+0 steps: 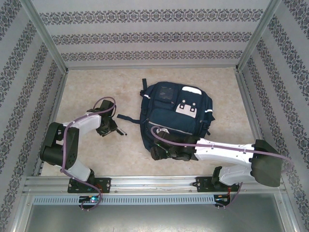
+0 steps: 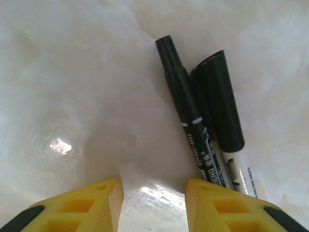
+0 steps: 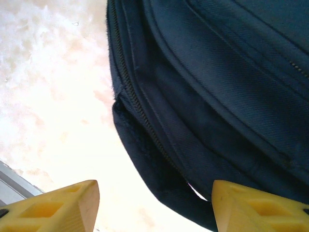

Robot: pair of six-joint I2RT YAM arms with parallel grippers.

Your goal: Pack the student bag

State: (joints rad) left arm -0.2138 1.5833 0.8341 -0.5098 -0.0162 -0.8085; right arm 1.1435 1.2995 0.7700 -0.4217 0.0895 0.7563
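Note:
The student bag (image 1: 175,113), a dark navy backpack with white patches, lies flat in the middle of the table. My right gripper (image 1: 157,152) sits at its near left corner. In the right wrist view the bag's corner (image 3: 203,96) with its zipper (image 3: 140,113) fills the space ahead, and the gripper (image 3: 154,188) stands open, its right finger against the fabric and its left finger over bare table. My left gripper (image 1: 111,128) hovers low to the left of the bag. Its jaws (image 2: 154,188) are open over bare table, with a slim black marker (image 2: 186,116) and a thicker black-capped marker (image 2: 219,106) running under its right finger.
A bag strap (image 1: 126,118) trails left toward the left gripper. Patterned walls with metal posts (image 1: 46,43) enclose the marble-look tabletop (image 1: 96,82). A metal rail (image 1: 154,183) runs along the near edge by the arm bases.

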